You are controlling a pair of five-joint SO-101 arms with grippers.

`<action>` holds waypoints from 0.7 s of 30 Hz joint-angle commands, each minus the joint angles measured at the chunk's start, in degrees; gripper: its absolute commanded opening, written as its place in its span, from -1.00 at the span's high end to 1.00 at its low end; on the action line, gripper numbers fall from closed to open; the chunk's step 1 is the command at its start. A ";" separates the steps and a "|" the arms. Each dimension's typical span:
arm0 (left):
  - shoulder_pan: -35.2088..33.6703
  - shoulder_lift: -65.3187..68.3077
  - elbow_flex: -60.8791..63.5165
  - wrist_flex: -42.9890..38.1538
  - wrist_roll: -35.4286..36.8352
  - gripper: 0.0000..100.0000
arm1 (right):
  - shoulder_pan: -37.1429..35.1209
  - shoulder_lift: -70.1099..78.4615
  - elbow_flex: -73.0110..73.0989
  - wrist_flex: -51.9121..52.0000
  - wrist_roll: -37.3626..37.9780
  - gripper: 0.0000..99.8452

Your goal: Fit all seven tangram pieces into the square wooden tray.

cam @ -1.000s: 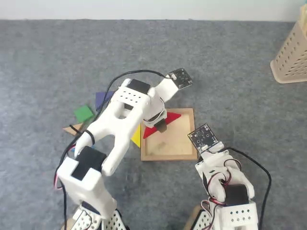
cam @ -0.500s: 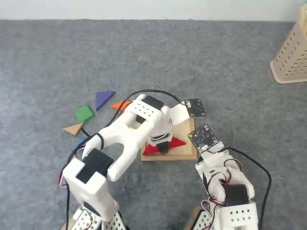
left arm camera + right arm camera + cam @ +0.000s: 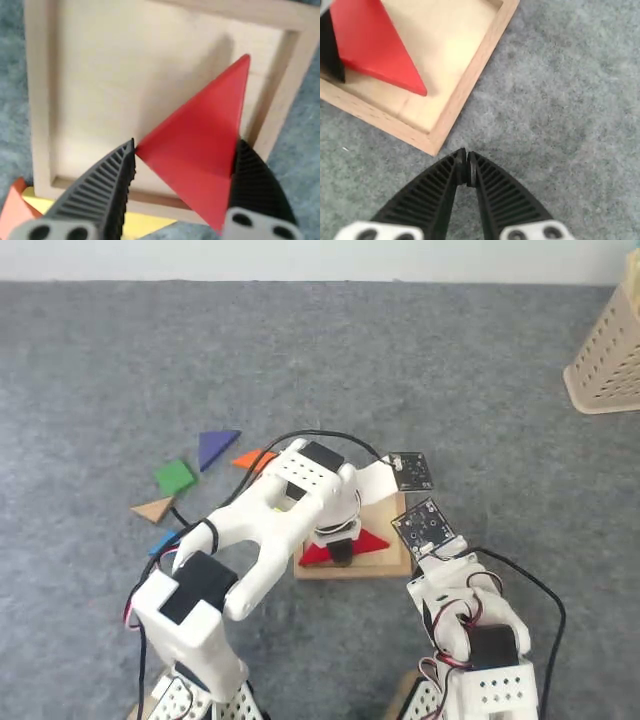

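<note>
My left gripper (image 3: 186, 146) is shut on a large red triangle (image 3: 200, 150), one finger at its corner and the other against its long edge. The triangle hangs tilted over the near part of the square wooden tray (image 3: 37, 100), one tip past the rim. From above, the left arm covers most of the tray (image 3: 396, 562), with the red triangle (image 3: 368, 540) poking out beside it. My right gripper (image 3: 466, 156) is shut on nothing, over the carpet just off a tray corner (image 3: 440, 135). The red triangle (image 3: 370, 45) is also in the right wrist view.
Loose on the carpet left of the tray lie a purple triangle (image 3: 215, 445), an orange piece (image 3: 252, 458), a green square (image 3: 174, 476), a tan triangle (image 3: 154, 508) and a blue piece (image 3: 165, 542). A yellow piece (image 3: 145, 222) lies against the tray's outside. A cream basket (image 3: 610, 350) stands far right.
The left arm carried the red triangle from the tray's far left side to its near edge. It has barely shifted in the last half second. The right arm stayed still.
</note>
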 commanded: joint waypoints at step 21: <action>-0.53 -11.43 -12.18 15.65 2.90 0.38 | -0.13 -1.27 0.88 0.40 0.62 0.98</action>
